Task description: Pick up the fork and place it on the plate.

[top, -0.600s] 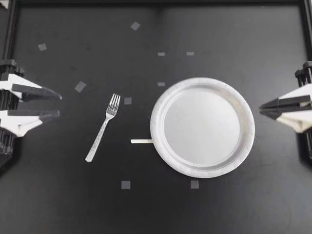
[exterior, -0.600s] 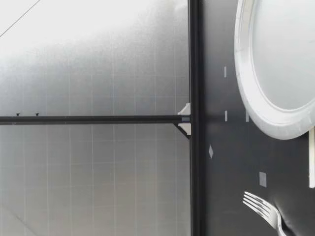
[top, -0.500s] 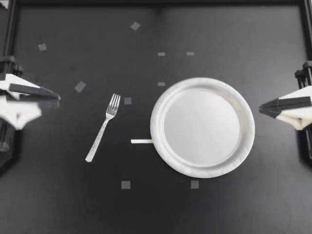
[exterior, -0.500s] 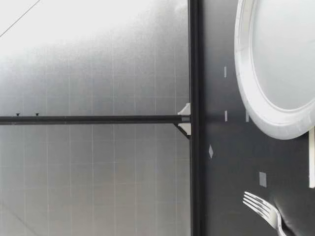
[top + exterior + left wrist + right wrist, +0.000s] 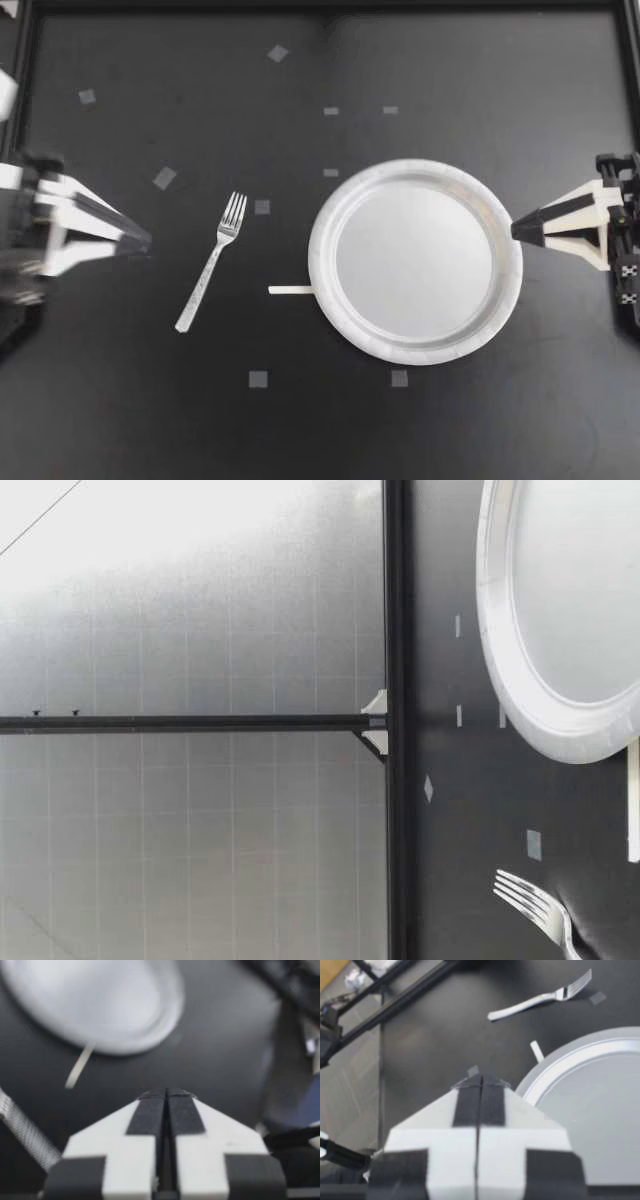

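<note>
Fork flat on tabletop, near plate, not touching | our left pincer beyond fork from plate, closed, empty | right pincer above plate's rim, likewise | we'd spread left pincer, straddle handle crosswise

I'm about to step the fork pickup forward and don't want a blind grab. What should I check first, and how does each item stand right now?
1. Fork lying free on the table, nothing on it: ok.
2. Plate empty, with room for the fork: ok.
3. Left gripper open for the grasp: not ok, it is shut.
4. Left gripper above the fork: not ok, it is off to the side, short of the handle.
5. Right gripper clear of the plate: ok. It is shut, and its tip overlaps the rim in the top view, but it is well above the plate.
</note>
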Robot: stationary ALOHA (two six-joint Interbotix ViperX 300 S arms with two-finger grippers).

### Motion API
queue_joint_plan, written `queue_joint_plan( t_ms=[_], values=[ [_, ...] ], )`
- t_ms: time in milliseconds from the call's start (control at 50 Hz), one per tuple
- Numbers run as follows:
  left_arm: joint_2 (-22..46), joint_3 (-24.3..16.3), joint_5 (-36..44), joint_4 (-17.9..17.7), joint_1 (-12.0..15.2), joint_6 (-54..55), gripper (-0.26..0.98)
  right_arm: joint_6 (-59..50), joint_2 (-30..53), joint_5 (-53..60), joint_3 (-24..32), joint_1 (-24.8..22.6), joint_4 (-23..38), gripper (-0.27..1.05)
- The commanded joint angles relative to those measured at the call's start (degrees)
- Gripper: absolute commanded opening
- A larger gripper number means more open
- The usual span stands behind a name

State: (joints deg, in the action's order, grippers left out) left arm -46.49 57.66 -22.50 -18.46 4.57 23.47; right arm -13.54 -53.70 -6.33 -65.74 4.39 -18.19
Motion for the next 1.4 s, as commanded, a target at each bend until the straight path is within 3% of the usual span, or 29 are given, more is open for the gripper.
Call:
queue_joint_plan(
  t_ms=[0,120,340,800,1100,1380],
  values=[
    [2.64,2.99,-0.09,0.09,0.26,1.58,0.01,0.18,1.05,1.41,0.7,0.44,1.32,0.07],
    [2.81,5.54,3.16,0.53,0.26,1.32,0.14,0.18,2.02,3.69,-0.26,0.44,1.41,0.23],
    [6.33,8.96,12.92,0.53,0.62,1.93,0.59,0.26,1.85,9.84,-2.64,0.44,1.41,0.38],
    [29.36,0.97,13.62,1.41,1.32,1.23,0.52,-0.18,2.64,9.76,-3.16,0.35,1.41,0.39],
    [35.68,-4.57,7.73,5.71,4.04,1.41,0.52,-0.18,2.37,9.93,-3.96,0.35,1.41,0.39],
    [39.9,-6.33,5.98,7.38,5.36,1.49,0.52,-0.26,1.49,10.81,-5.63,-0.35,1.32,0.39]
  ],
)
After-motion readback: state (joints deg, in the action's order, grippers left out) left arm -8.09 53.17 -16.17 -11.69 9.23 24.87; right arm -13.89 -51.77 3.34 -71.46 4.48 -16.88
